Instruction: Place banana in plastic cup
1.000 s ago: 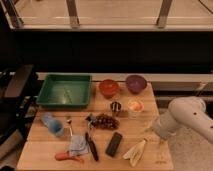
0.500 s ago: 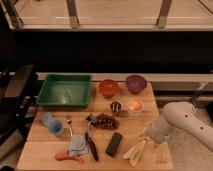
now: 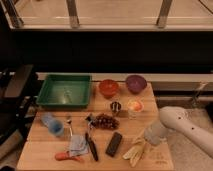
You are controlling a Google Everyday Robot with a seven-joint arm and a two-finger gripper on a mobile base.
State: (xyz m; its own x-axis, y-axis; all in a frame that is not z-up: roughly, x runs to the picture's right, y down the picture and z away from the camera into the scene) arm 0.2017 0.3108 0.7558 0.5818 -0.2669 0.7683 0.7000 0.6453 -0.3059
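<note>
While hovering the gripper (image 3: 143, 139) at the banana (image 3: 133, 153) on the table's (image 3: 45, 161) front right, still open, not yet lifting or carrying toward the plastic cup (image 3: 53, 125), well apart leftward.

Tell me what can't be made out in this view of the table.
Camera view:
- The gripper, at the banana's upper end near the table's right front: its contact with the banana is hidden by the arm's white wrist.
- The banana: upper tip covered by the gripper.
- The arm: cut off by the right edge; base unseen.
- The plastic cup, front left: contents too small to tell.
</note>
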